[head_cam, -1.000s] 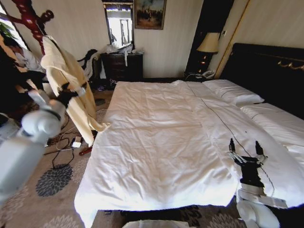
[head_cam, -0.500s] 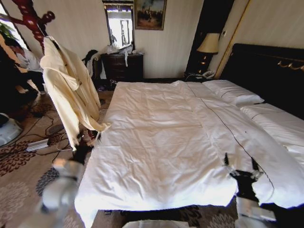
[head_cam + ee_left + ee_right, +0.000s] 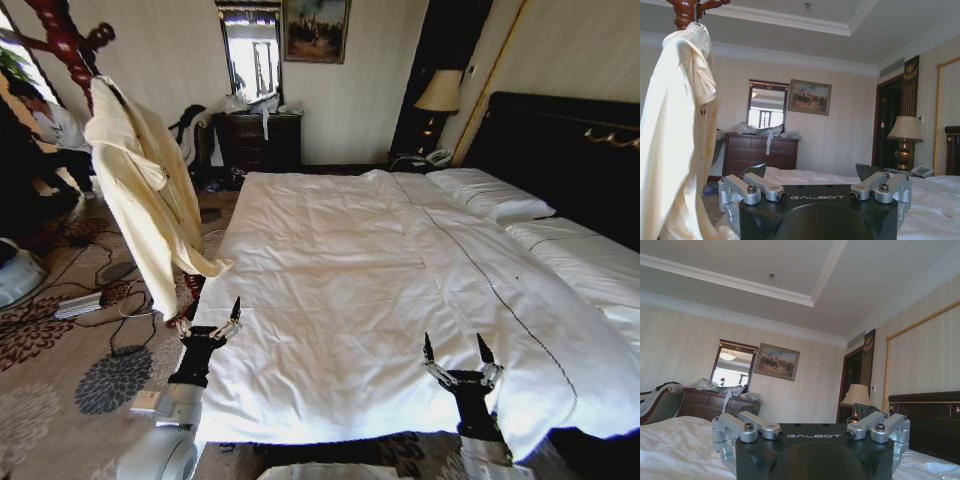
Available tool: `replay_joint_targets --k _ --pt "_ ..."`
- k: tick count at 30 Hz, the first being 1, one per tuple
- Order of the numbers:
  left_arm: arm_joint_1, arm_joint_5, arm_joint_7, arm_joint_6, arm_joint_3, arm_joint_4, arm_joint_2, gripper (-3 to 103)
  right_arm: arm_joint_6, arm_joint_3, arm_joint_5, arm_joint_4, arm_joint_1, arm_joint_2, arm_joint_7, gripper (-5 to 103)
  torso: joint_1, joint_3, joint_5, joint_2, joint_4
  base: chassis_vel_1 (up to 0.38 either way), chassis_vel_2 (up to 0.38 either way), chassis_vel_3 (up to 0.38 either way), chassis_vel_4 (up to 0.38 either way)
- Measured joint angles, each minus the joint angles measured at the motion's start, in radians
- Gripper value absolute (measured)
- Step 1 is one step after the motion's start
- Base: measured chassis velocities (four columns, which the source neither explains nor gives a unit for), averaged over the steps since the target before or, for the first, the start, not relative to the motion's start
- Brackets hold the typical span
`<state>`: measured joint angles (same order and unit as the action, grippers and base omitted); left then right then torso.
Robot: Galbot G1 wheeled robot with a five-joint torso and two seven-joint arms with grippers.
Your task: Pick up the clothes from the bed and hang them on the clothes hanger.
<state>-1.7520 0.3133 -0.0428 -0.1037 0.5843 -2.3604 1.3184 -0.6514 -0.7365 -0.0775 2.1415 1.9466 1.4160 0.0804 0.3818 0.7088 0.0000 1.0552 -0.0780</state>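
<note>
Now the cream garment (image 3: 145, 190) hangs from the top of a dark red wooden coat stand (image 3: 62, 40), to the left of the bed (image 3: 380, 290) and close to the left gripper. In the left wrist view the same garment (image 3: 677, 135) drapes down from the turned top of the stand (image 3: 687, 10), with one sleeve hanging loose and its lower edge close to the near left corner of the bed. I cannot make out a black hanger under the fabric, so I cannot tell what really carries the garment at the shoulders. The white duvet has no clothes on it, only wrinkles and the thin dark piping line.

The left gripper (image 3: 208, 320) stands at the left edge of the bed, its fingers pointing forward, spread wide and holding nothing. The right gripper (image 3: 460, 358) is over the near side of the bed, right of the middle, also wide open and empty.

In my judgement the hanging is practically done. The risk from here is that the garment slides off, because thin fabric on a smooth support sits weakly if one side is heavier. Also the left arm is near the loose hem, so a careless move could catch the cloth and pull it down onto the patterned carpet (image 3: 60, 340).
</note>
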Motion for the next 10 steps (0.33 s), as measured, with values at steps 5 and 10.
replay_joint_targets --k 5,10 --pt "0.004 0.004 0.000 0.000 0.000 0.001 -0.003 100 0.001 -0.001 -0.002 0.000 -0.001 -0.001 -0.001 100 0.000 0.000 0.0000 0.000 0.0001 0.000 0.000 0.000 0.000" --pt "0.007 0.006 0.000 0.002 0.000 0.003 -0.005 100 0.001 -0.002 -0.004 -0.001 -0.002 -0.001 -0.001 100 0.000 0.000 -0.0001 0.000 0.0001 0.000 0.000 0.000 0.000"
